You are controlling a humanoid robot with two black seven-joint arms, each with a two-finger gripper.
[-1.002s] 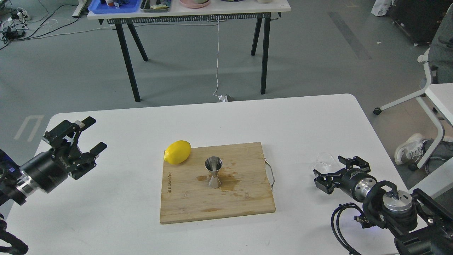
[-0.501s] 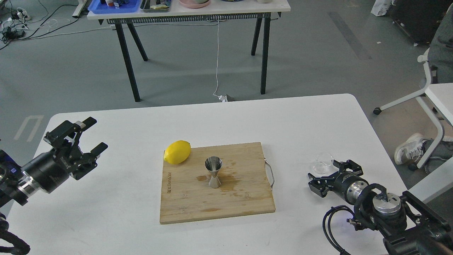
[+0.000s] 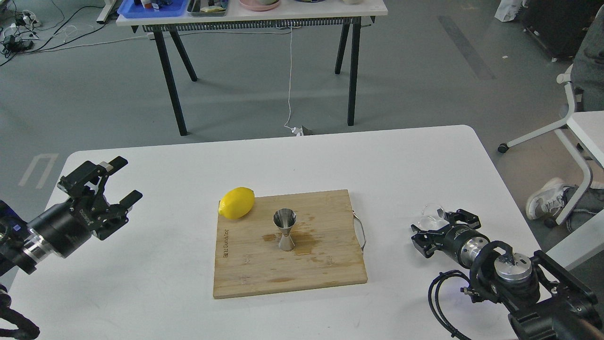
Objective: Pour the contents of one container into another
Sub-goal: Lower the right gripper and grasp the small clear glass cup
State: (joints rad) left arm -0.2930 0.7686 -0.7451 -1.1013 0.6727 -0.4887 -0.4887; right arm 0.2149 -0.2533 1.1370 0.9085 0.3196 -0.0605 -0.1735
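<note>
The steel jigger (image 3: 285, 229) stood upright mid-cutting board (image 3: 245, 274). Near the desk's (image 3: 401, 156) right edge, the right pincer (image 3: 440, 225) was closing around the glass cup (image 3: 432, 215); the left pincer (image 3: 109, 186) hung spread.

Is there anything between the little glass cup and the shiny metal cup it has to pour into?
Nothing tall. Between the glass cup and the jigger lie only bare table, the cutting board and its low metal handle.

The near side of the glass cup (image 3: 432, 213) is hidden behind the fingers of the right gripper (image 3: 438, 228), so I cannot tell if the fingers touch it. Behind this gripper the right arm is cut by the lower edge. The left arm is cut by the left edge.
</note>
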